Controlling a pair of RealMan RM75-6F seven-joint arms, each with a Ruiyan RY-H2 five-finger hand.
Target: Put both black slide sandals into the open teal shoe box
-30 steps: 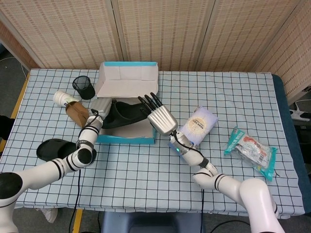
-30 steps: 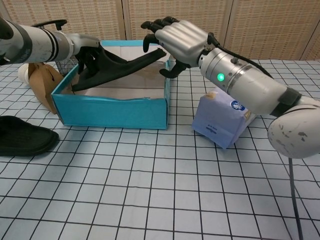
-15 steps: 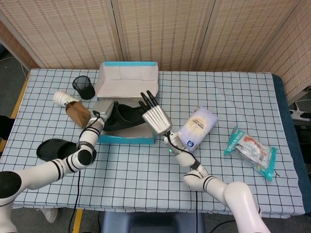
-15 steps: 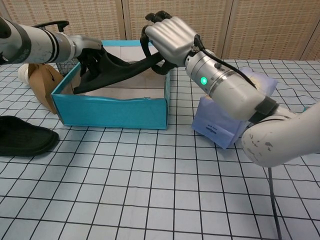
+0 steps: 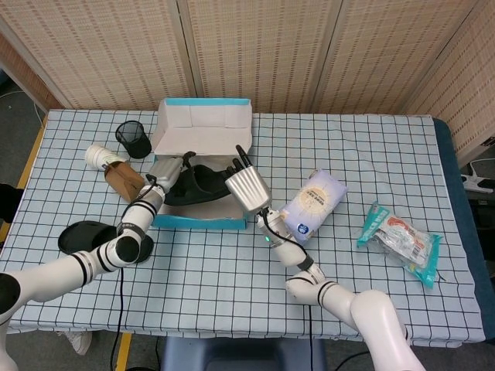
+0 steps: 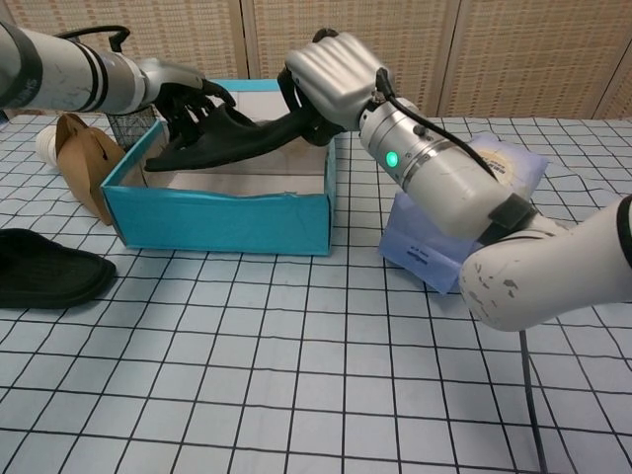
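Two black rubber slide sandals (image 5: 203, 184) (image 5: 87, 236); one open teal cardboard shoe box (image 5: 203, 222); one black mesh cup (image 5: 134, 139); two packets (image 5: 315, 201) (image 5: 399, 240).

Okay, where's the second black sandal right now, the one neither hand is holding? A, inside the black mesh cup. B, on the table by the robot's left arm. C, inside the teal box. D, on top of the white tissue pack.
B: the second sandal lies flat on the checked tablecloth, outside the teal shoe box.
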